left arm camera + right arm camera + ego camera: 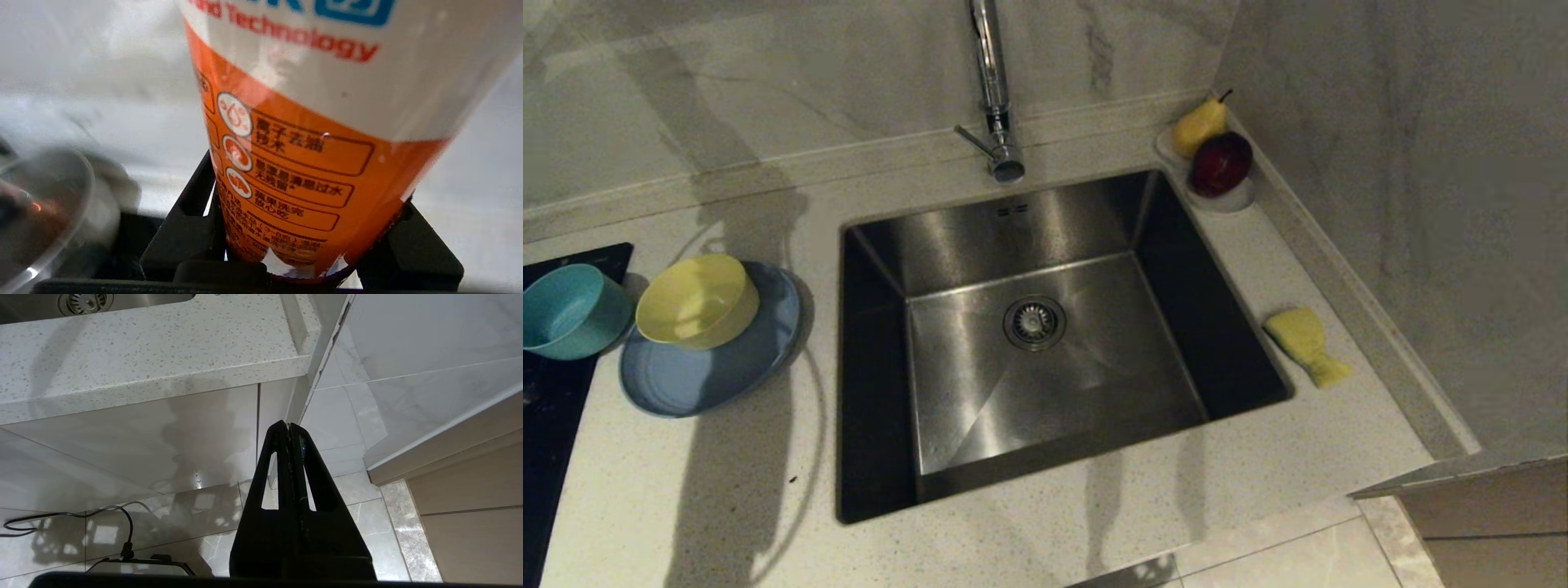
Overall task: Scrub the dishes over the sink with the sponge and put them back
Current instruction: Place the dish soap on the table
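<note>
The steel sink (1045, 359) sits in the middle of the pale counter, under a tall chrome tap (992, 90). Left of it, the yellow bowl (696, 299) rests on the light-blue plate (711, 367), and the teal bowl (570, 310) stands beside them. The yellow sponge (1307, 345) lies on the counter right of the sink. Neither arm shows in the head view. In the left wrist view my left gripper (302, 216) is shut on an orange and white bottle (310, 122) with printed labels. My right gripper (289, 426) is shut and empty, held higher than the counter, just past its edge over the floor.
A small white dish (1232, 200) with a yellow pear (1199, 124) and a dark red fruit (1221, 163) stands in the back right corner. A black hob (547, 425) lies at the far left. A blurred glass lid (41, 212) shows near the bottle. A wall rises on the right.
</note>
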### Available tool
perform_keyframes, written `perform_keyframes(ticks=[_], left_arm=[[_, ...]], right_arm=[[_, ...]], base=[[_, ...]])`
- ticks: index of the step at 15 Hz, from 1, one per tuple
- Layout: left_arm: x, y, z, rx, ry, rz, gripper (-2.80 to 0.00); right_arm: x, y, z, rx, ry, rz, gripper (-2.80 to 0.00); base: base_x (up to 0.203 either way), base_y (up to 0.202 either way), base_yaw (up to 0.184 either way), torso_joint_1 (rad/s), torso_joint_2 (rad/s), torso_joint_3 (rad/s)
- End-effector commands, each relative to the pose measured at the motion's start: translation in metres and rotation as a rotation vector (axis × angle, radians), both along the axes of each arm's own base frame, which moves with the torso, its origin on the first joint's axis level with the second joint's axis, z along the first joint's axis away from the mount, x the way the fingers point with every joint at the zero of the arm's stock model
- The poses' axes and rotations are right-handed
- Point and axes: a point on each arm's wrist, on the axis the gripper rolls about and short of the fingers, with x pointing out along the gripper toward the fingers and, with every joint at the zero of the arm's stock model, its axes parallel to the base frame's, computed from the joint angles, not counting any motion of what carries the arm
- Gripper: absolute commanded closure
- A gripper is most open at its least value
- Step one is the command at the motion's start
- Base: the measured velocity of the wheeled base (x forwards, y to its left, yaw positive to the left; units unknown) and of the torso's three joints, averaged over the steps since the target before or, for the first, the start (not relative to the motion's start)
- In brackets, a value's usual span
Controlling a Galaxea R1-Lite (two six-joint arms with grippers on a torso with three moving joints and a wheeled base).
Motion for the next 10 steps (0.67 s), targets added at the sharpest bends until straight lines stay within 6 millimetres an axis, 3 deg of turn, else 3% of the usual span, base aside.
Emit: perform_keyframes(ticks=[1, 7, 10], left_arm=[[0.013, 0.006, -0.017, -0.028, 0.081, 0.004, 0.0], [0.037, 0.043, -0.033, -0.133, 0.03, 0.022, 0.0], [0.072, 0.066, -0.059, -0.134, 0.017, 0.109, 0.0]], right_arm=[[0.0, 0.0, 0.0, -0.001, -0.002, 0.001, 0.0], [0.0, 0.0, 0.0, -0.001, -0.001, 0.001, 0.0], [0.0, 0.0, 0.0, -0.001, -0.002, 0.001, 0.0]], base=[[0.0, 0.0, 0.0, 0.0, 0.0, 0.0], [0.0, 0.0, 0.0, 0.0, 0.0, 0.0], [0.0, 0.0, 0.0, 0.0, 0.0, 0.0]])
